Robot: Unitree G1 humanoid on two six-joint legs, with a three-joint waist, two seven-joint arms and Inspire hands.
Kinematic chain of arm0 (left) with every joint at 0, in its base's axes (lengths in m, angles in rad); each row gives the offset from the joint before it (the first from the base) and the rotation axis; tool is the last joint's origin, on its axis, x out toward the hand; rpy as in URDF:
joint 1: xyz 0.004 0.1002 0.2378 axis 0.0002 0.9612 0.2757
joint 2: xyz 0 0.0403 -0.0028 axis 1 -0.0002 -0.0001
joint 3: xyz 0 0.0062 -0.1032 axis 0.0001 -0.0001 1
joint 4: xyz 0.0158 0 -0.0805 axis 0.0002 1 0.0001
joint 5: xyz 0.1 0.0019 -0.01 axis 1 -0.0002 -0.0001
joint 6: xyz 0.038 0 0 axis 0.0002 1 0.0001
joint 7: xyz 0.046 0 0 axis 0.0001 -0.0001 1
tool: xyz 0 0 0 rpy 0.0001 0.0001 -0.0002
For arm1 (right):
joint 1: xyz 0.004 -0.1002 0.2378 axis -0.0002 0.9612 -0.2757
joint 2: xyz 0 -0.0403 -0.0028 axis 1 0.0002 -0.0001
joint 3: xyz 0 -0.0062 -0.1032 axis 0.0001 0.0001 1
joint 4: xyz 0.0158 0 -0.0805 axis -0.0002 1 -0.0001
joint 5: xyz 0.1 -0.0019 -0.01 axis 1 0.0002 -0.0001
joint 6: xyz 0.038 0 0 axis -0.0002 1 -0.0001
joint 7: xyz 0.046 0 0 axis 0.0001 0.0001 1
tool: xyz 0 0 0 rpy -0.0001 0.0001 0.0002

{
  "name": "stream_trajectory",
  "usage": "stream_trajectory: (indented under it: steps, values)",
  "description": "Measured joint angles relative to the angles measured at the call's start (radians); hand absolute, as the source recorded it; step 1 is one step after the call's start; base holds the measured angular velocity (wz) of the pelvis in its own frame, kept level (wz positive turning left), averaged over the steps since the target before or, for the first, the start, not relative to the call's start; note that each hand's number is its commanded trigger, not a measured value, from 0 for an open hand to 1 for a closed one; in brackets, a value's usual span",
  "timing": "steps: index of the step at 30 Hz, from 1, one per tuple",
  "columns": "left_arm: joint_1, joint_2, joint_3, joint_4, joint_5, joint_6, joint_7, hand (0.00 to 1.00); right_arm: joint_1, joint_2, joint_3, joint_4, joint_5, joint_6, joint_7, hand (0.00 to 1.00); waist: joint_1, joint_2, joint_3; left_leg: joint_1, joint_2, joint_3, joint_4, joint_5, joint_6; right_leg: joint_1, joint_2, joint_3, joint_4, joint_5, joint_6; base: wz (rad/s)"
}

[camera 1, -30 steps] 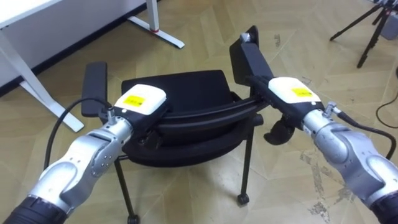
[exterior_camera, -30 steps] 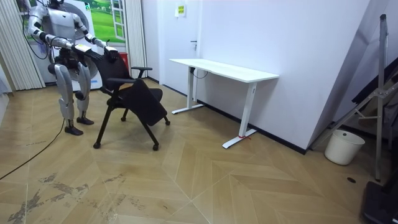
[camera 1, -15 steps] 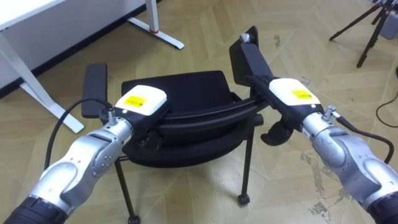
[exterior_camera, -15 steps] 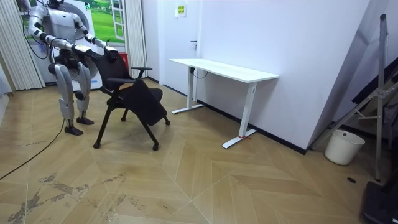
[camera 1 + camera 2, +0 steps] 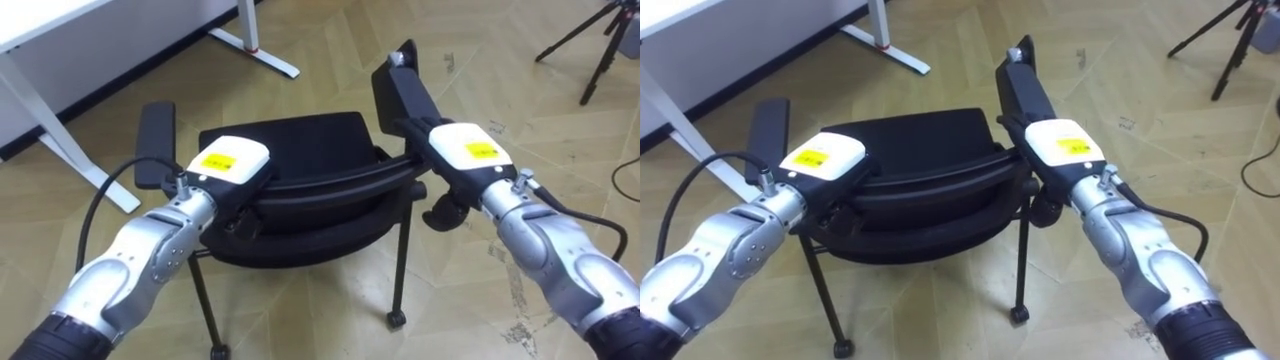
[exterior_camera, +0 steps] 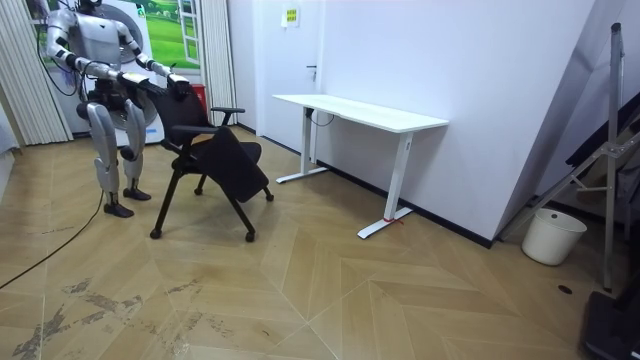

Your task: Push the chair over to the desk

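In the eye views you look down on the black padded chair with armrests and thin metal legs (image 5: 290,140), directly in front of the robot. Your left hand (image 5: 228,163) lies on the left end of its curved backrest (image 5: 330,185) and your right hand (image 5: 466,150) on the right end. You cannot tell whether your left hand clamps it; your right hand is open. In the room view, the robot stands upright behind the chair, with the long white desk (image 6: 360,111) beyond it.
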State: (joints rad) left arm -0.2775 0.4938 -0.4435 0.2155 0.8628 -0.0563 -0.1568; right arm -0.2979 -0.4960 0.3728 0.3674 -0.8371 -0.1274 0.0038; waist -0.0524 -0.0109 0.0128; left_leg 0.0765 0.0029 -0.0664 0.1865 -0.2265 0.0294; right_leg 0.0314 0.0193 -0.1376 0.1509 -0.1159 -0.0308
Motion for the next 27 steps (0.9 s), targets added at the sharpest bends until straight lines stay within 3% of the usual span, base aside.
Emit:
stream_trajectory:
  steps: [4, 10, 15, 22, 24, 25, 26, 27]
  values:
    - [-0.014, 0.002, -0.001, -0.001, 0.001, -0.019, -0.003, 1.0, 0.0, 0.0, 0.002, -0.038, -0.035, -0.003, 0.006, 0.0, 0.008, -0.014, 0.0079, -0.003, 0.0, -0.002, 0.0, 0.0, 0.0, 0.0, 0.0, -0.003, 0.0, 0.0, 0.0, 0.06]
    - [-0.023, 0.002, -0.013, -0.003, 0.003, -0.022, -0.005, 1.0, -0.01, 0.0, 0.074, -0.132, -0.054, 0.019, 0.05, 0.0, 0.019, -0.027, 0.0087, -0.003, -0.001, -0.002, -0.002, 0.0, 0.0, 0.001, 0.0, -0.003, 0.0, 0.0, 0.0, 0.0]
    - [-0.078, 0.002, -0.054, 0.032, -0.002, -0.026, -0.013, 1.0, -0.05, 0.022, 0.117, -0.151, -0.072, 0.016, 0.075, 0.0, 0.025, -0.041, 0.01, -0.01, -0.002, -0.014, 0.003, 0.0, 0.0, 0.001, 0.001, -0.004, 0.0, 0.0, 0.0, 0.08]
    - [-0.089, 0.002, -0.066, 0.036, -0.003, -0.021, -0.012, 1.0, -0.074, 0.023, 0.121, -0.151, -0.076, 0.022, 0.097, 0.02, 0.027, -0.048, 0.0092, -0.021, -0.007, -0.016, 0.015, 0.0, 0.0, -0.001, 0.0, -0.005, 0.0, 0.0, 0.0, 0.03]
    - [-0.1, 0.002, -0.068, 0.036, -0.003, -0.021, -0.012, 1.0, -0.082, 0.022, 0.121, -0.151, -0.076, 0.022, 0.113, 0.16, 0.03, -0.049, 0.0088, -0.037, -0.009, -0.017, 0.019, 0.0, 0.0, -0.015, -0.001, -0.004, 0.001, 0.0, 0.0, 0.0]
    - [-0.102, 0.002, -0.069, 0.036, -0.003, -0.021, -0.012, 1.0, -0.082, 0.022, 0.122, -0.151, -0.076, 0.021, 0.117, 0.28, 0.03, -0.049, 0.0088, -0.039, -0.009, -0.017, 0.019, 0.0, 0.0, -0.017, -0.001, -0.004, 0.001, 0.0, 0.0, 0.0]
    - [-0.102, 0.002, -0.07, 0.036, -0.003, -0.02, -0.011, 1.0, -0.083, 0.022, 0.127, -0.151, -0.076, 0.021, 0.121, 0.51, 0.03, -0.049, 0.0087, -0.039, -0.009, -0.018, 0.02, 0.0, 0.0, -0.017, -0.001, -0.004, 0.001, 0.0, 0.0, 0.0]
    - [-0.102, 0.002, -0.07, 0.036, -0.003, -0.019, -0.011, 1.0, -0.083, 0.022, 0.128, -0.151, -0.076, 0.019, 0.124, 0.59, 0.03, -0.049, 0.0086, -0.039, -0.009, -0.02, 0.02, 0.0, 0.0, -0.017, -0.001, -0.004, 0.001, 0.0, 0.0, 0.0]
